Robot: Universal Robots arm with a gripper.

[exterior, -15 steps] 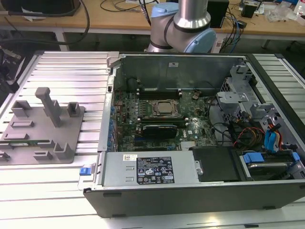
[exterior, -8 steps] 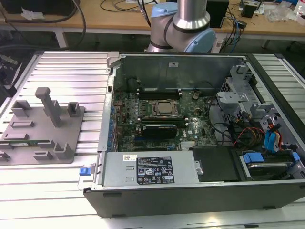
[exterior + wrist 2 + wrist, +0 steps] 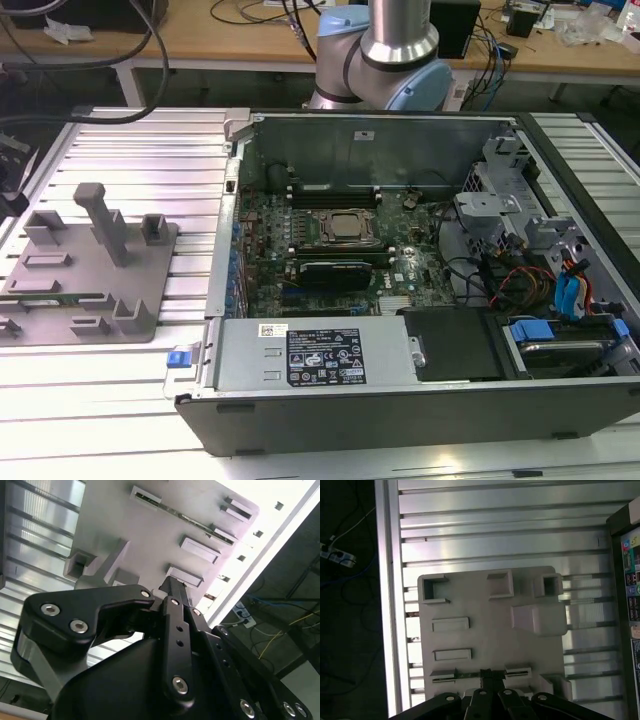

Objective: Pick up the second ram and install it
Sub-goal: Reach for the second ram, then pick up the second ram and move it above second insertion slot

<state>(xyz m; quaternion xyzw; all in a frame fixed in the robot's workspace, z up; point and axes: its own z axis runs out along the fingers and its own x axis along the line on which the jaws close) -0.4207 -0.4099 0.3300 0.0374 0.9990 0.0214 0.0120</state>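
Ribbed aluminium tabletop (image 3: 495,540) carries a grey tray (image 3: 485,605) holding the second ram (image 3: 60,297), hand (image 3: 492,674) above, pressed together.

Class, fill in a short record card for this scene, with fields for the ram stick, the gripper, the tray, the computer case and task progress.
second ram: lying in a slot of the grey tray, not lifted
gripper: above the tray, lined up with the ram's middle in the first wrist view
grey tray: on the slatted metal table, at the exterior view's left of the case
computer case: open, motherboard exposed
task progress: ram not yet picked up
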